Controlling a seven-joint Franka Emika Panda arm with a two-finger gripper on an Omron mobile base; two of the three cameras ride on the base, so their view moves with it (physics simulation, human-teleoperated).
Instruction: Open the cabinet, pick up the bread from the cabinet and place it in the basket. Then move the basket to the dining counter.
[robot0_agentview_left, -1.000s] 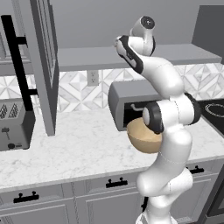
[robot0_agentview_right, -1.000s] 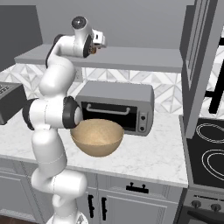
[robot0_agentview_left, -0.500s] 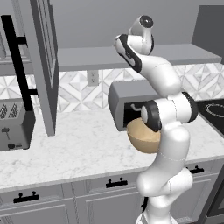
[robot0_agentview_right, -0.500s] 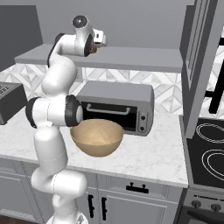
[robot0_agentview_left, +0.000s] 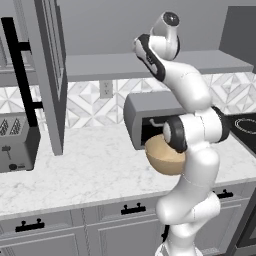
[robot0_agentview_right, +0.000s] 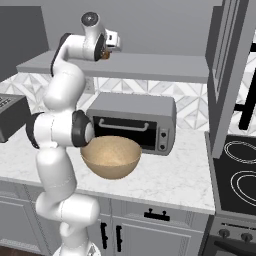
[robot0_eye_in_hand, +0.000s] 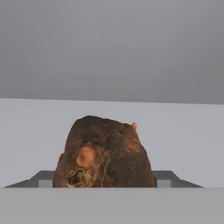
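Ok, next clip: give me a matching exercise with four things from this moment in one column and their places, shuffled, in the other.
Things:
1. bread
2. basket
3. toaster oven
4. toaster

Places:
A. far end of the counter, beyond the open cabinet door
B. above the cabinet shelf, in the gripper
C. against the backsplash, behind the basket
D. on the counter in front of the toaster oven

Pairs: 1-B, 2-D, 3-C, 4-A

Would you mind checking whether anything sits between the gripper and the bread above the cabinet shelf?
Nothing visible does. In the hand view the bread sits directly ahead between the fingertips, just above the bare cabinet shelf.
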